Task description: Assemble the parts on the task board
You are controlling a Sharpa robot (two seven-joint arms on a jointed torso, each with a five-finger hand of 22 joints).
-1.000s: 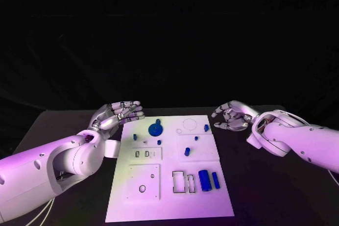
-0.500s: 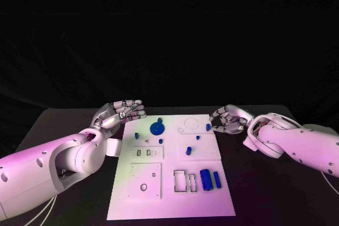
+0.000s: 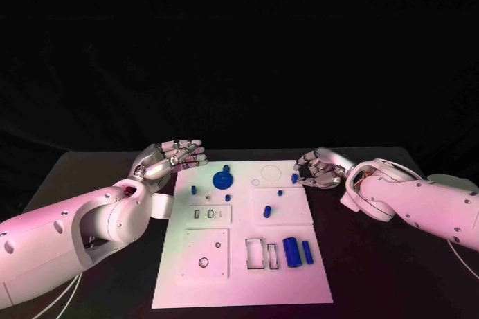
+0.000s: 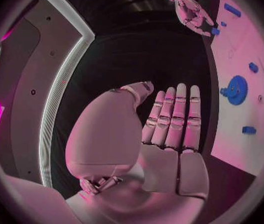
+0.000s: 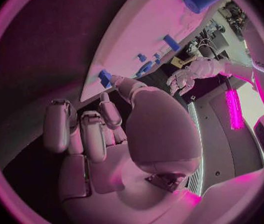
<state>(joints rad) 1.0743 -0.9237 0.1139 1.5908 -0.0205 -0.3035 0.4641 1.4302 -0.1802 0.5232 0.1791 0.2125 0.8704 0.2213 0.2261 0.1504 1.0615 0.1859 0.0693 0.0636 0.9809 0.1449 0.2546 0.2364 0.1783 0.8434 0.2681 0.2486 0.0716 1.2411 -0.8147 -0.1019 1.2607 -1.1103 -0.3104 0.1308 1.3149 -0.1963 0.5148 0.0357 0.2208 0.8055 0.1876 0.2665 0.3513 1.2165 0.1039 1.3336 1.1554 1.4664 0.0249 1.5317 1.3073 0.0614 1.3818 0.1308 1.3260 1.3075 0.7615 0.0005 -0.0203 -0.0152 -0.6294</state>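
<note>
The white task board lies in the middle of the table. A blue gear sits near its far left corner, with small blue pieces scattered around the far half. Two blue cylinders lie side by side near the right edge. My left hand hovers off the far left corner, fingers straight and together, holding nothing. My right hand is at the far right edge with its fingers half curled and nothing in them. Its thumb tip is right beside a small blue piece.
The board has rectangular slots left of the cylinders, plus plates with small holes. Dark table surface surrounds the board on both sides.
My right hand has moved slightly left and down, closer to the small blue piece at the board's far right edge. The left hand has stayed about where it was.
</note>
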